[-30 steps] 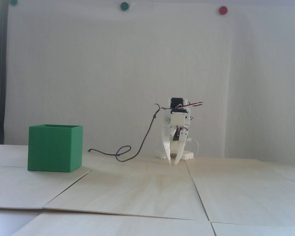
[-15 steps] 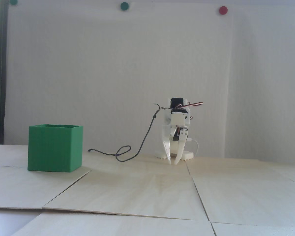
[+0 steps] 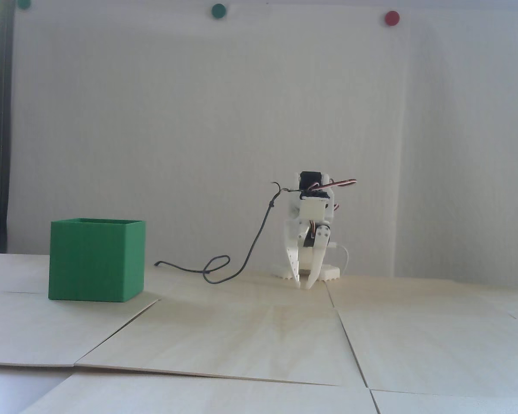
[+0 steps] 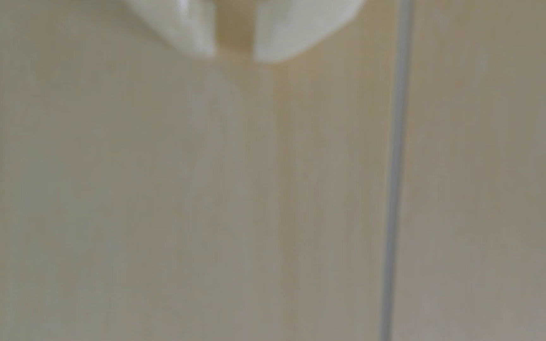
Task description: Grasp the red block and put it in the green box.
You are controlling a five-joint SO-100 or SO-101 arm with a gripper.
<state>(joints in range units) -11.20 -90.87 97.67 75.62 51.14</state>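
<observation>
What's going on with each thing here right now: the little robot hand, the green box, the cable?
hand: pointing down just above the table, fingers shut, holding nothing.
green box: upright on the table, top open, left of the arm in the fixed view; inside hidden.
black cable: hanging slack from the arm, looped on the table.
red block: not visible in either view.

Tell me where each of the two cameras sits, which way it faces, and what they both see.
Fixed view: low at table height, facing the white wall; shows the green box at left, the folded arm and its tool, shut and pointing down.
Wrist view: on the arm, looking straight down at the blurred wooden table; two fingertips at top.
Shared: tool, table, a panel seam. No red block in either.
</observation>
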